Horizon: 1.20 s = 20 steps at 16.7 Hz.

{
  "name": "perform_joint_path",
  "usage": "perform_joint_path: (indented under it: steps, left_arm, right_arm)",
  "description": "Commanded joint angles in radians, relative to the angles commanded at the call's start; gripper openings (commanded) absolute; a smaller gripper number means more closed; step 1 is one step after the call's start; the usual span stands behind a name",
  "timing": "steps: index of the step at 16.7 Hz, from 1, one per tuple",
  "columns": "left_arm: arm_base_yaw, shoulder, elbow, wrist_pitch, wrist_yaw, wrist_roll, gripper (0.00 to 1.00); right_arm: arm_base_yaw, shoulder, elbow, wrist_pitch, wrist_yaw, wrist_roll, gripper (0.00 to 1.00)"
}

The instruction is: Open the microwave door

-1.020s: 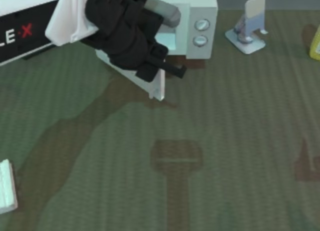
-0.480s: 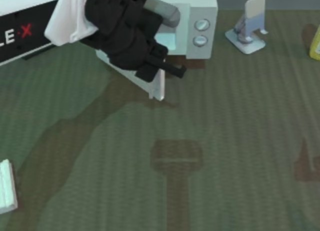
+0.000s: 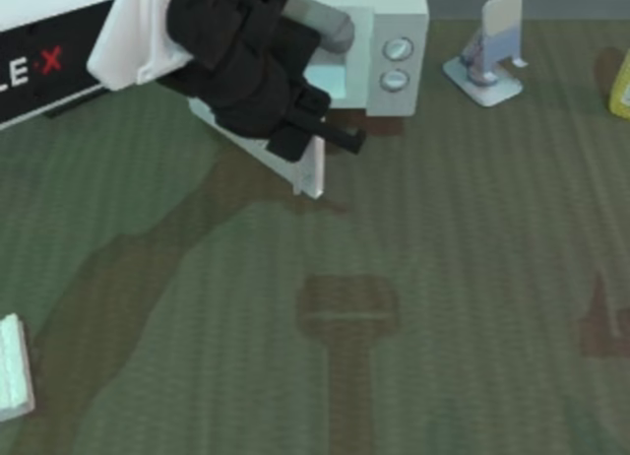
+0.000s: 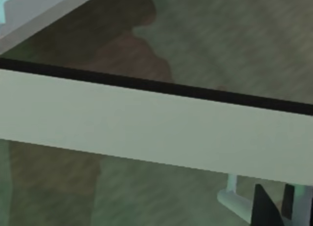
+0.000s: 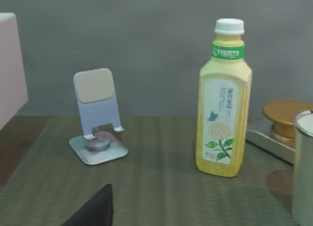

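- Top view: over the last second almost nothing has shifted. The left gripper (image 3: 330, 132) sits at the upper middle of the frame, its arm a fraction further toward the upper left than before. The microwave door (image 3: 313, 171) stands swung well out from the microwave (image 3: 399, 22), its free edge pointing toward the frame's centre exactly as a second ago. I judge the opening to be still under way, the pull not yet at its end. The arm hides the fingers, so I cannot tell whether they grip the door or have let go.
- Top view, surroundings: the bench (image 3: 463, 278) is a green-and-brown mottled surface. A phone stand (image 3: 489, 56) stands right of the microwave, a yellow bottle (image 3: 620, 86) at the right edge, and a pale object (image 3: 12, 366) at the lower left edge.
- Left wrist view: the door's white edge fills the frame as a wide band, very close to the camera.
- Right wrist view: the right arm is parked, facing the phone stand, the bottle, a gold-topped object (image 5: 286, 121) and a grey wall (image 5: 156, 35).
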Motion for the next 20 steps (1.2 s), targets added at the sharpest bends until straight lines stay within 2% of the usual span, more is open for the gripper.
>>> perform_joint_path:
  steps: [3,9,20]
  left_arm:
    - [0.000,-0.005,-0.010,-0.001,0.014,0.011,0.00]
    - [0.046,-0.060,-0.072,0.006,0.078,0.135,0.00]
    - [0.047,-0.060,-0.074,0.005,0.080,0.137,0.00]
  right_arm:
    - [0.000,0.000,0.000,0.000,0.000,0.000,1.00]
    - [0.000,0.000,0.000,0.000,0.000,0.000,1.00]
    - [0.000,0.000,0.000,0.000,0.000,0.000,1.00]
